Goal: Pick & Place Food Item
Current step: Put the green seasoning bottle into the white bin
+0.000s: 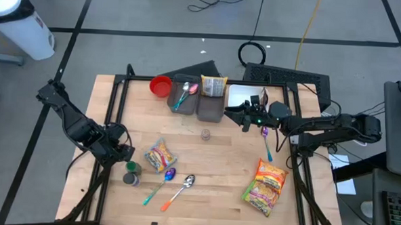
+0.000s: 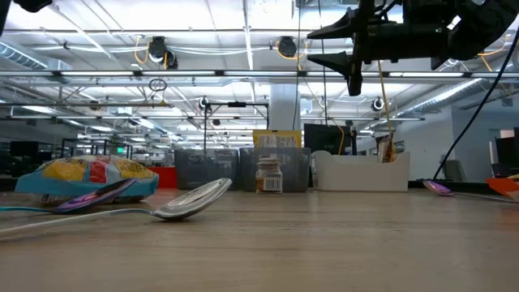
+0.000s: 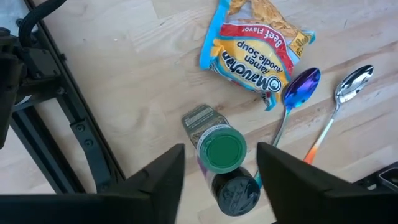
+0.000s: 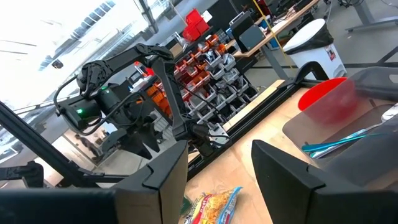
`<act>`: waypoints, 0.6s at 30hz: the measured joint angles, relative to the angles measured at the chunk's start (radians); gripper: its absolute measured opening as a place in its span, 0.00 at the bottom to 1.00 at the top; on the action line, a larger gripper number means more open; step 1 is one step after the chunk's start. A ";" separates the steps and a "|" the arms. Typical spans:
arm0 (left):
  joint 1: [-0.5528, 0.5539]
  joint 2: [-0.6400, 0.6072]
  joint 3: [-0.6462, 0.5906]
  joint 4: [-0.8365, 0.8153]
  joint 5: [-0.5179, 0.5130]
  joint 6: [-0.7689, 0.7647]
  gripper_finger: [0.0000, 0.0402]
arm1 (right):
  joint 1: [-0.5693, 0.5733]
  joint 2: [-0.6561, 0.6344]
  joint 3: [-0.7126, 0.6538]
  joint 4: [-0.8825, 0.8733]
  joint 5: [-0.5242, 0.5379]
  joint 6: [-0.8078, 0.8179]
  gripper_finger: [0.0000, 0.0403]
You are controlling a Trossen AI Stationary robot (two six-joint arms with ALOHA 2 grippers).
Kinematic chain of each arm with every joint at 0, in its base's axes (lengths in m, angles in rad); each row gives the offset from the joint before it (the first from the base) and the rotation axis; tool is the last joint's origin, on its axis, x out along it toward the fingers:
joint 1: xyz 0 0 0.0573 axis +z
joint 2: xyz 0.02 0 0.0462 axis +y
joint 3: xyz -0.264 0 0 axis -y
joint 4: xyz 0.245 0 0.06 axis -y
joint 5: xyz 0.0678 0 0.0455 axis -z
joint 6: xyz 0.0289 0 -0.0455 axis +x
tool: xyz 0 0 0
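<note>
A Maruchan ramen packet (image 3: 258, 43) lies flat on the wooden table (image 1: 212, 160), left of centre (image 1: 160, 156). My left gripper (image 3: 221, 180) hangs open and points down near the table's left edge (image 1: 122, 152). Below its spread fingers stand a green-lidded jar (image 3: 221, 151) and a black-lidded jar (image 3: 236, 194), and the fingers touch neither. A second noodle packet (image 1: 266, 186) lies at the near right. My right gripper (image 1: 244, 116) is raised above the far right and points level toward the left. It is open with nothing between its fingers (image 4: 217, 174).
Two spoons (image 1: 162, 182) (image 1: 180, 189) lie near the front, by the ramen packet. A purple spoon (image 1: 265, 142) and a small jar (image 1: 205, 134) sit mid-table. Grey bins (image 1: 211, 103), a white bin (image 1: 242, 95) and a red bowl (image 1: 161, 86) line the far edge.
</note>
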 joint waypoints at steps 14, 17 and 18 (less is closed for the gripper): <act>0.000 0.000 0.000 0.038 -0.024 0.109 0.08 | 0.000 0.000 0.000 0.000 0.001 0.000 0.42; 0.004 -0.001 0.000 0.035 -0.033 0.097 0.03 | 0.000 0.000 0.000 0.000 0.001 0.000 0.42; 0.010 -0.002 0.000 0.030 -0.024 0.082 0.02 | 0.000 0.000 0.000 0.000 0.001 0.000 0.42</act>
